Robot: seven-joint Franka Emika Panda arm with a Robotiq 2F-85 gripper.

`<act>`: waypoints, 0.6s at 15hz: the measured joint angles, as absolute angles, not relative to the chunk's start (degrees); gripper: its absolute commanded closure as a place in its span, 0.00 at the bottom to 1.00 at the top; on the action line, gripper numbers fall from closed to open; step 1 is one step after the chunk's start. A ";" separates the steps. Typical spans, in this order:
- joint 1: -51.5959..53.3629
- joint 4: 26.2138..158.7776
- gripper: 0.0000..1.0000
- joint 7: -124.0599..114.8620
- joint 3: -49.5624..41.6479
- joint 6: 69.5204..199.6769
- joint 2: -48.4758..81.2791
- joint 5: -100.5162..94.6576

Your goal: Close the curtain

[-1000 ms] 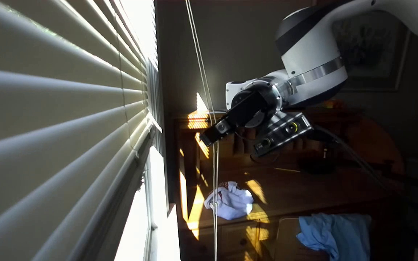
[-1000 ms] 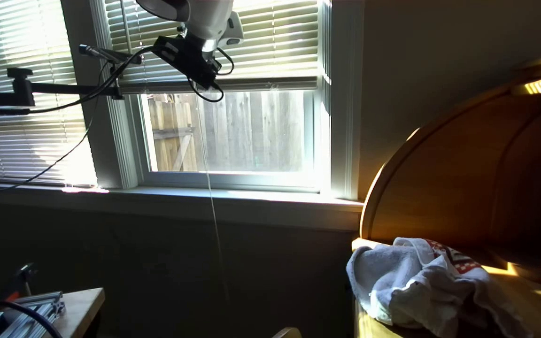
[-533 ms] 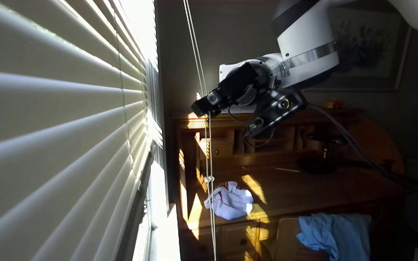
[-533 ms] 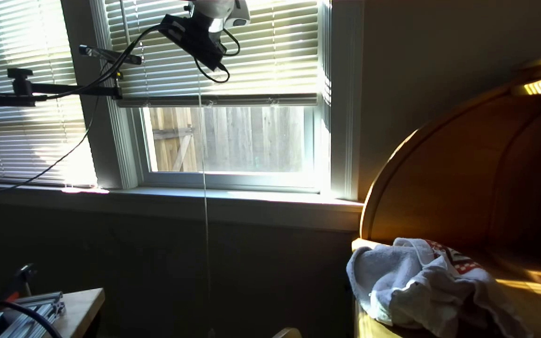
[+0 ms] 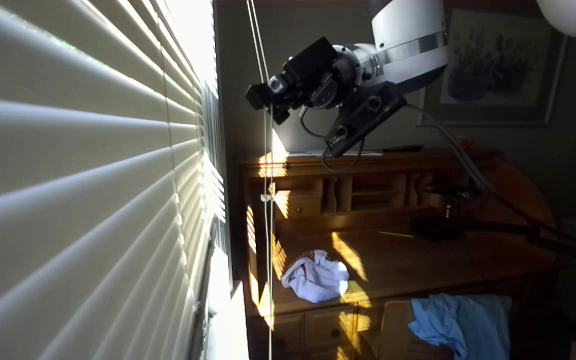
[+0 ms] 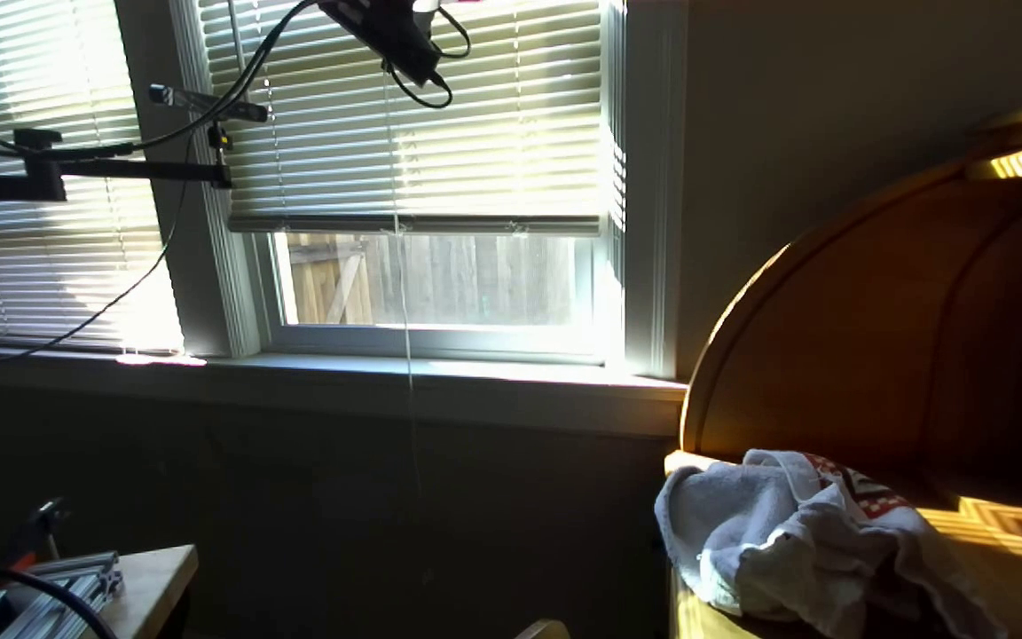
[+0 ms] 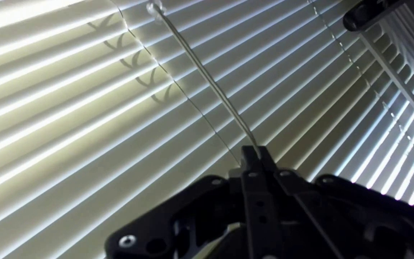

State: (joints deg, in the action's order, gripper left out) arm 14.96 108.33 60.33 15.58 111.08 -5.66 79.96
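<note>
The curtain is a white slatted blind; it shows in both exterior views (image 5: 93, 200) (image 6: 493, 160) and fills the wrist view (image 7: 95, 169). Its bottom rail (image 6: 475, 224) hangs level partway down the window, with glass showing below. A thin pale double pull cord (image 5: 269, 250) hangs before it; it also shows in the wrist view (image 7: 214, 86). My gripper (image 5: 268, 106) is high up beside the blind, apart from it. In the wrist view its fingertips (image 7: 259, 154) are closed on the cord. A clear bead (image 5: 267, 198) sits on the cord below the gripper.
A wooden rolltop desk (image 5: 418, 270) holds a white cloth (image 5: 318, 277). A blue cloth (image 5: 463, 320) hangs over a chair. A camera on a black bracket (image 6: 138, 170) stands before the window's left frame. A tilt wand (image 7: 397, 81) hangs at the blind's side.
My gripper has risen and moved slightly toward the blind, with the cord and its bead rising too. The blind's bottom rail has come down, covering more of the window.
</note>
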 measured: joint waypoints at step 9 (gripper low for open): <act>14.97 94.42 1.00 48.77 15.57 108.60 -1.36 70.97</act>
State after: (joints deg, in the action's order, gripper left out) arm 14.97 94.42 48.77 15.57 108.60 -1.36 70.97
